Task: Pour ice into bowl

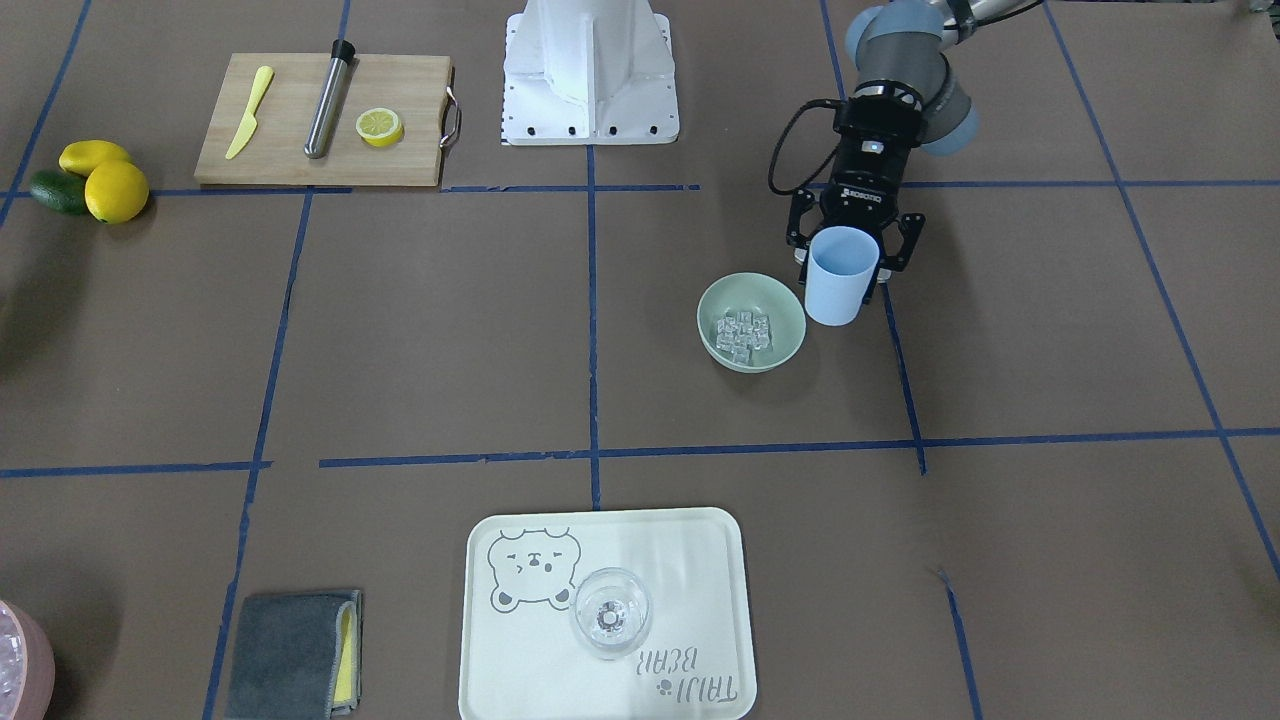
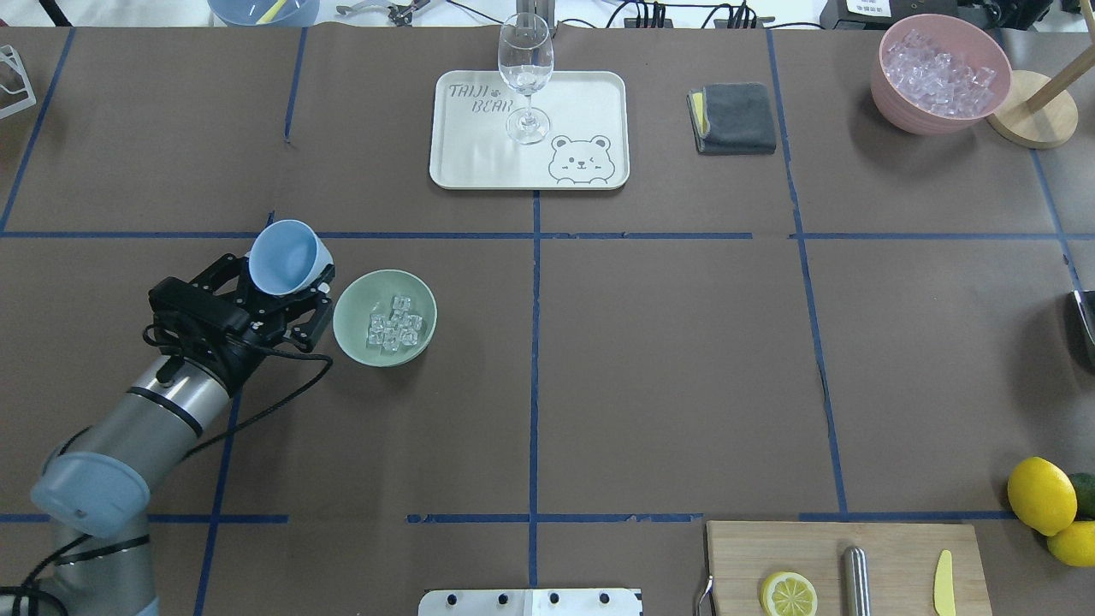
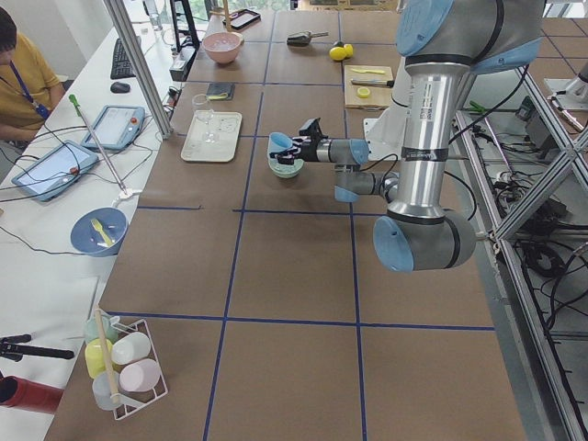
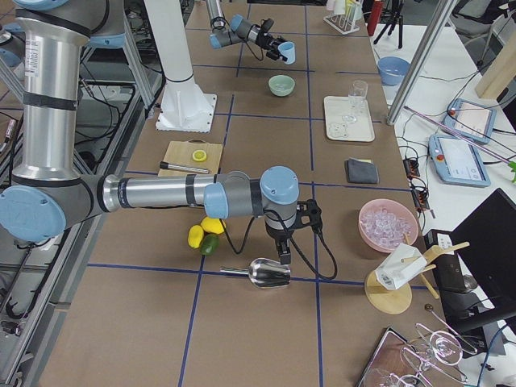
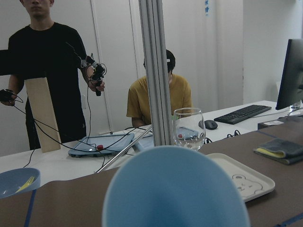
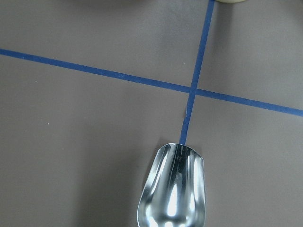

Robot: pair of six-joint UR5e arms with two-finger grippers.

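on the brown-papered table [image 2: 684,359], a grid of blue tape lines [image 2: 535,342]. at the far edge in the overhead view, a cream tray [image 2: 582,103] with a bear print and, upright on it, a clear wine glass [image 2: 525,77]. near the tray, apart from it, a folded grey cloth [image 2: 734,117] with a yellow layer inside. further along, a pink bowl [image 2: 920,120] just beside a round wooden stand [image 2: 1031,120]. at the opposite edge, a wooden cutting board [image 1: 290,125] with a yellow plastic knife [image 1: 249,112], a steel muddler [image 1: 328,100] and a lemon half [image 1: 380,127], each apart from the others. off the board's end, two lemons [image 1: 116,190] and a dark green fruit [image 1: 58,190], bunched together. flat on the table, over a tape line, a shiny metal scoop [image 6: 173,189].
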